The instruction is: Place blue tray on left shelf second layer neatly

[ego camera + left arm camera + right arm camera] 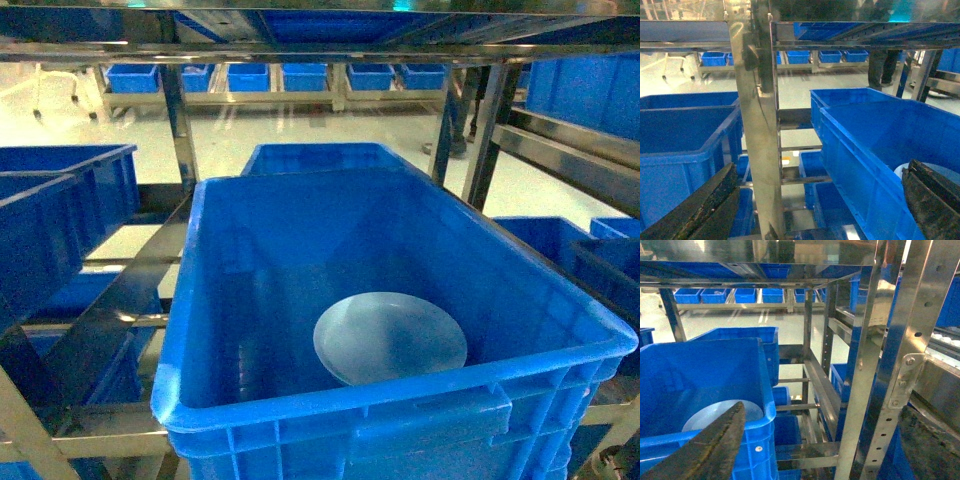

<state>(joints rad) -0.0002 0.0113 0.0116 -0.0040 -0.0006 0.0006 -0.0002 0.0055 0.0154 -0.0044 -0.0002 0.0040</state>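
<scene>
The blue tray [390, 337], a pale round shallow dish, lies flat on the floor of a deep-blue crate [250, 290], towards its near wall. The crate rests among the rails of the left shelf [180, 120], a shiny steel rack. A sliver of the tray [898, 171] shows in the left wrist view beside the right finger. My left gripper [822, 167] is open, its jaws wide apart astride the crate's left wall and a shelf upright [760, 125]. My right gripper [822, 407] is open too, level with the crate's right rim; the tray [715, 412] shows behind its left finger. Only the right gripper's tip appears in the head view.
More deep-blue crates stand left [60, 200], behind [320, 157] and right [570, 240] of the one with the tray. Steel uprights [865, 365] and rails crowd the right side. A top shelf layer [320, 45] runs overhead. A row of crates [270, 76] lines the far floor.
</scene>
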